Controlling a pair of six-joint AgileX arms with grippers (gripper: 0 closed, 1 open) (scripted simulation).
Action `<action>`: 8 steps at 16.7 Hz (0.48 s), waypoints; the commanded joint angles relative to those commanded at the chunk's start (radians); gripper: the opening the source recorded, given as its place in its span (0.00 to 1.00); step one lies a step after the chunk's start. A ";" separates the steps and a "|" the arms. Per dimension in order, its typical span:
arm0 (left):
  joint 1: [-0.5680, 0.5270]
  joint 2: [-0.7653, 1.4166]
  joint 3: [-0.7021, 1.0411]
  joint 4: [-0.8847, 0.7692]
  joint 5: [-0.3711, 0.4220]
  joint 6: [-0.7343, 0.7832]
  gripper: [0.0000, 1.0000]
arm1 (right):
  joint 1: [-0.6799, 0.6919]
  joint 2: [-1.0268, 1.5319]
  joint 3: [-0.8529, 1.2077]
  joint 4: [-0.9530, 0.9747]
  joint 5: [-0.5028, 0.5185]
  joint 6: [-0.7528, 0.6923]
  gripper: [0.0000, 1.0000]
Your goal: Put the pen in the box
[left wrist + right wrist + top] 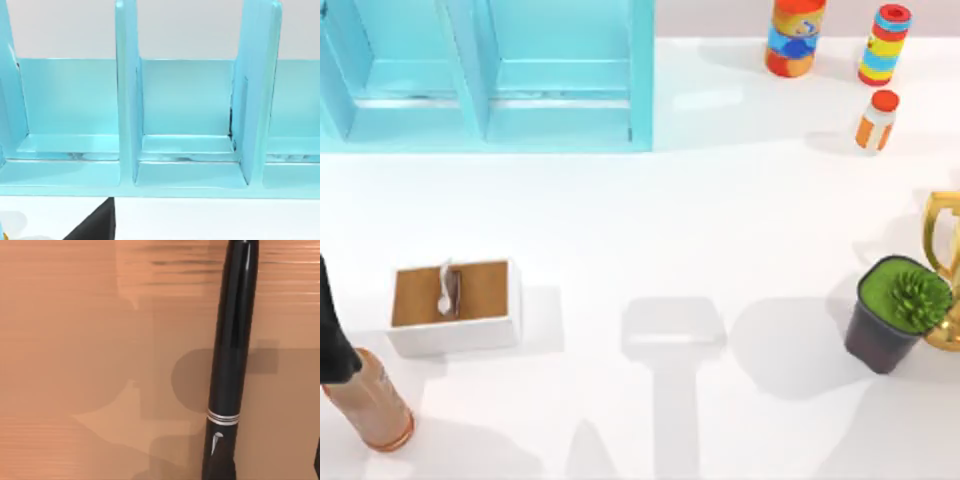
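Note:
The box point(455, 335) stands at the table's left, white outside and brown inside. A silvery-white piece point(445, 290) sits on its middle divider, with a short dark strip beside it. In the right wrist view the black pen point(231, 355) fills the frame lengthwise, very close to the camera. A silver double ring point(223, 417) circles its barrel. Behind the pen is a flat brown surface point(75, 355) with soft shadows on it. What holds the pen is hidden.
A big turquoise shelf unit point(485, 75) point(127, 100) fills the back left. A copper bottle point(380, 410) with a black top leans at the front left. Three small bottles point(795, 38) stand at the back right. A potted plant point(898, 312) and a gold trophy point(945, 240) are at the right edge.

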 joint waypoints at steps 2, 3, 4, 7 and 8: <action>0.000 0.000 0.000 0.000 0.000 0.000 1.00 | 0.000 0.000 0.000 0.000 0.000 0.000 0.75; 0.000 0.000 0.000 0.000 0.000 0.000 1.00 | 0.000 0.000 0.000 0.000 0.000 0.000 0.83; 0.000 0.000 0.000 0.000 0.000 0.000 1.00 | 0.000 0.000 0.000 0.000 0.000 0.000 0.90; 0.000 0.000 0.000 0.000 0.000 0.000 1.00 | 0.000 0.000 0.000 0.000 0.000 0.000 1.00; 0.000 0.000 0.000 0.000 0.000 0.000 1.00 | 0.000 0.000 0.000 0.000 0.000 0.000 1.00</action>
